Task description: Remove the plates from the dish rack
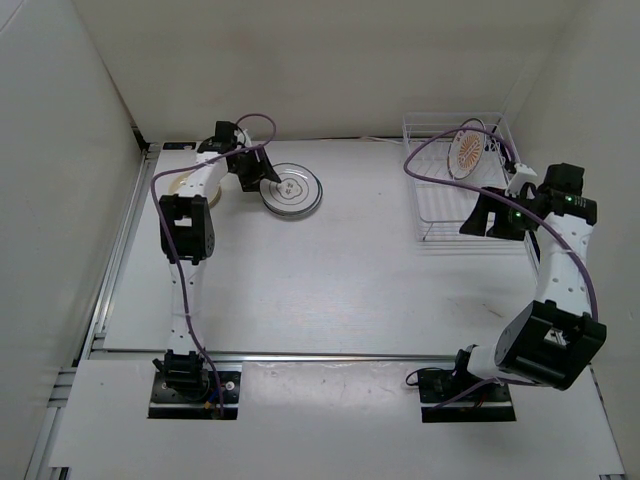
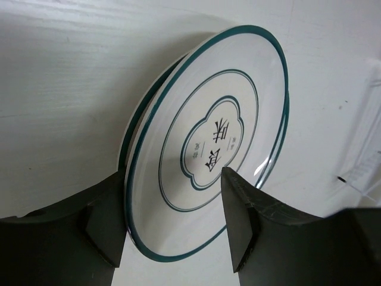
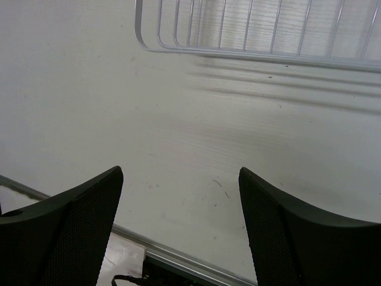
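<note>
The white plate with dark concentric rings (image 1: 293,190) lies on top of another plate on the table at the back left; in the left wrist view (image 2: 208,149) its near rim sits between my fingers. My left gripper (image 1: 262,172) (image 2: 172,179) is open around that rim. The small tan plate (image 1: 182,184) lies left of it, mostly hidden by the left arm. The white wire dish rack (image 1: 430,235) stands at the back right with the orange sunburst plate (image 1: 467,150) upright in it. My right gripper (image 1: 478,215) (image 3: 181,173) is open and empty beside the rack's near end; the rack's edge (image 3: 250,36) shows above it.
White walls close in the table at the left, back and right. A metal rail (image 1: 120,250) runs along the table's left edge, and another (image 3: 178,256) shows below my right gripper. Purple cables loop over both arms.
</note>
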Controlling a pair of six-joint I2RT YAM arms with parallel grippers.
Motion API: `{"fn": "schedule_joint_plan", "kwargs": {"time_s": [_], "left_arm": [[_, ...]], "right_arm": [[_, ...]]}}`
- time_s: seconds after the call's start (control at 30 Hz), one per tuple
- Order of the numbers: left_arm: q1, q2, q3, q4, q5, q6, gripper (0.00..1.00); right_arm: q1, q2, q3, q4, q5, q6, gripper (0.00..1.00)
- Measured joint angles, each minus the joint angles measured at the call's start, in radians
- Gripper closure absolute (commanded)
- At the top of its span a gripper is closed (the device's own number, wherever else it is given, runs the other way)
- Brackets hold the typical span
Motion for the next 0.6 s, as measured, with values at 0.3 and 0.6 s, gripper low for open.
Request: {"fn": "schedule_joint_plan", "kwargs": {"time_s": [0.3,0.6], "left_arm": [[-0.043,-0.013,0.042,-0.040,-0.196,0.084,0.30],[-0.082,-0.031,0.042,-0.086,-0.361,0.148,0.27]], "right_arm": [[0.000,-0.013,-0.034,0.019,-0.019,0.011,0.18],[0.000,-0.014,-0.034,0.045,-0.041,0.019,0.18]]}}
